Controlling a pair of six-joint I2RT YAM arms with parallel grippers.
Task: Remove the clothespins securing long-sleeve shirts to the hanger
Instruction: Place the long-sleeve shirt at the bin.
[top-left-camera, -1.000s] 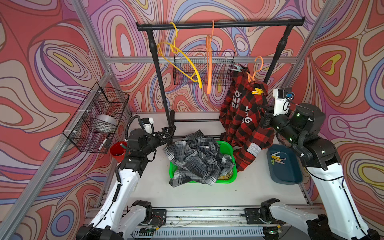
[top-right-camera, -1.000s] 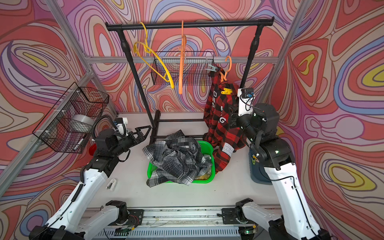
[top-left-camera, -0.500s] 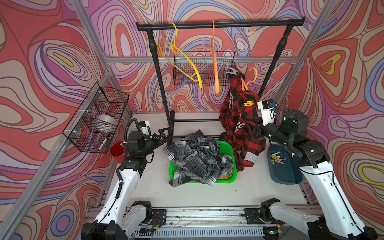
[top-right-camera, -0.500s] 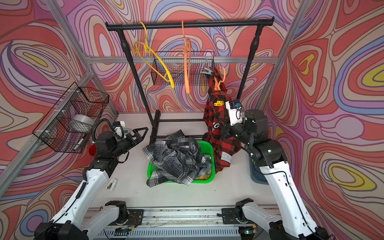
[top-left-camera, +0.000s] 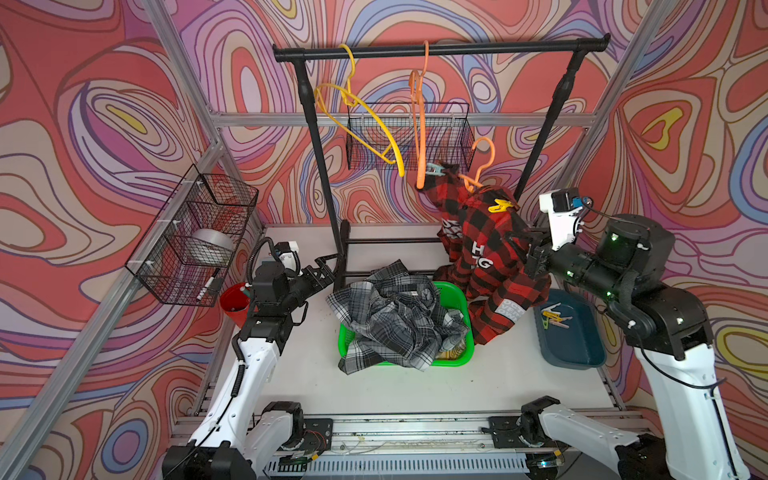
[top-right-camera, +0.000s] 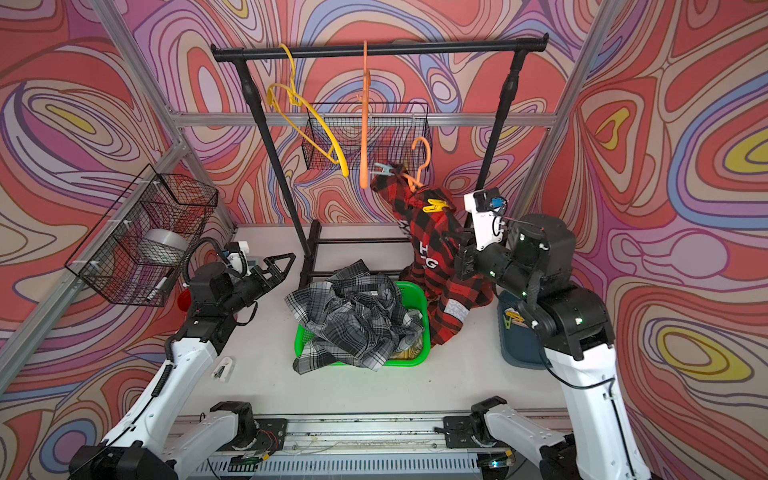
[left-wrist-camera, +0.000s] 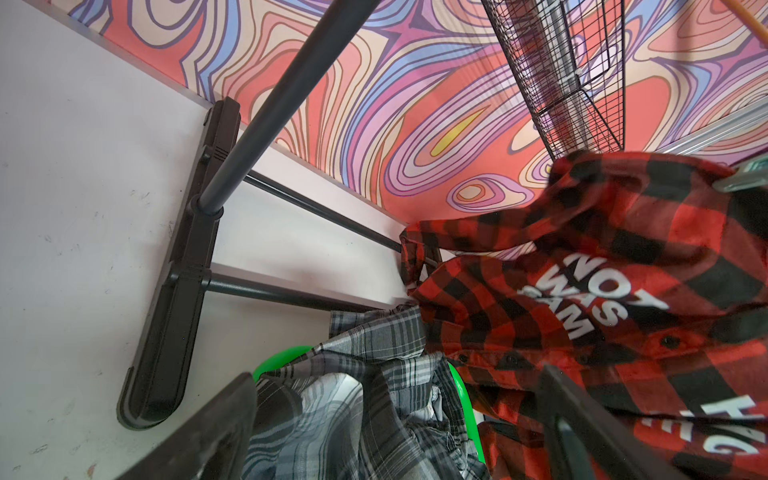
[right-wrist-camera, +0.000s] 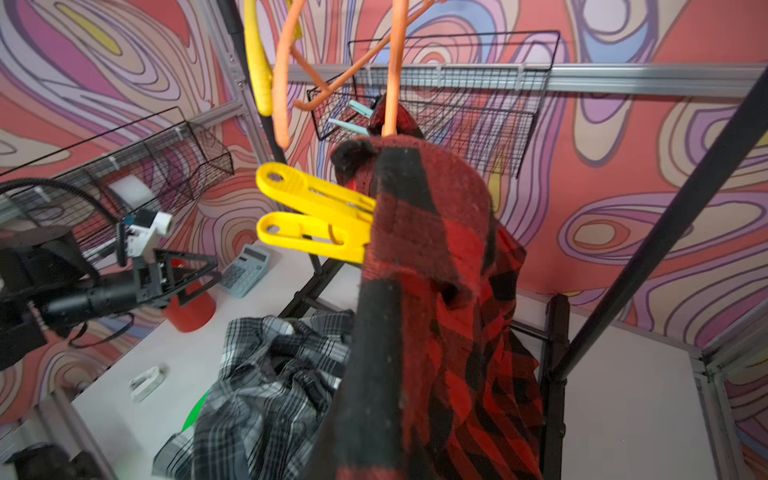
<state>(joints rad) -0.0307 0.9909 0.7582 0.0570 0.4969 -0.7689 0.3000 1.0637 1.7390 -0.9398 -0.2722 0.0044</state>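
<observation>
Beneath the black garment rack (top-left-camera: 440, 49), our right gripper (top-left-camera: 531, 255) is clenched on the red-black shirt (top-left-camera: 486, 249), whose orange hanger (top-left-camera: 493, 153) sits clear of the rail. The grey plaid shirt (top-left-camera: 395, 320) fills the green basket (top-left-camera: 453, 291); our left gripper (top-left-camera: 332, 268) gapes empty nearby. A yellow clothespin (top-left-camera: 501, 205) and a teal clothespin (top-left-camera: 435, 168) clamp the red shirt's shoulders.

Three hangers are showing: a yellow hanger (top-left-camera: 400, 160), a bare orange hanger (top-left-camera: 420, 145) and a loaded orange hanger (top-left-camera: 493, 154). Two shirts are showing plainly, the red-black shirt (top-left-camera: 482, 237) and the grey plaid shirt (top-left-camera: 395, 316). Two clothespins are gripping the red-black one: a yellow clothespin (right-wrist-camera: 307, 192) and a teal clothespin (top-left-camera: 434, 168). Others are lying in one blue tray (top-left-camera: 582, 357), too small to count. Two wire baskets are hanging: the side basket (top-left-camera: 187, 249) and the rear basket (top-left-camera: 449, 137).
</observation>
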